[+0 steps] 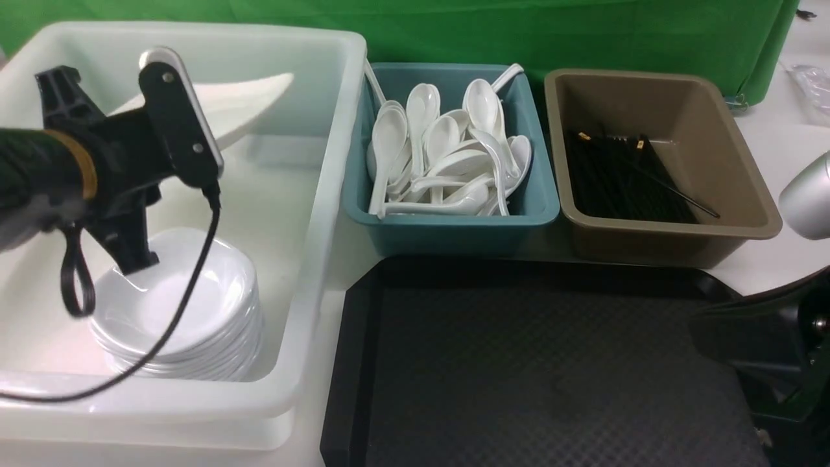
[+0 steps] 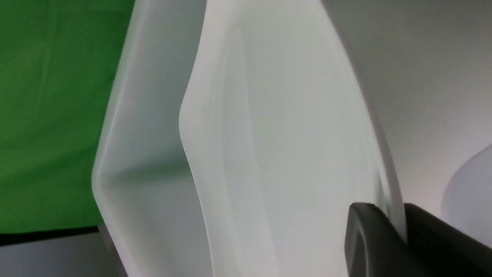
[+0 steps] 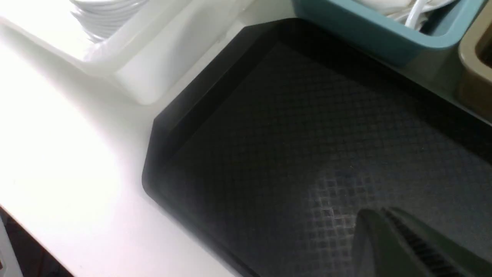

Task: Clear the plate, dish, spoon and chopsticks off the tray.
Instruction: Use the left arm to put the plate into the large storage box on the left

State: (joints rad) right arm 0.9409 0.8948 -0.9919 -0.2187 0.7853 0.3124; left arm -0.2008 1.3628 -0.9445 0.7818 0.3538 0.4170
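Left gripper: I see it pinching the plate over the tub.
Right gripper: pressed together, empty, above the tray.

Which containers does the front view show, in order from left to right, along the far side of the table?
white tub → teal bin → brown tub

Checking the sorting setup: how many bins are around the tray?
3: white tub left of the tray; teal bin beyond it; brown bin beside the teal one. None seems hidden.
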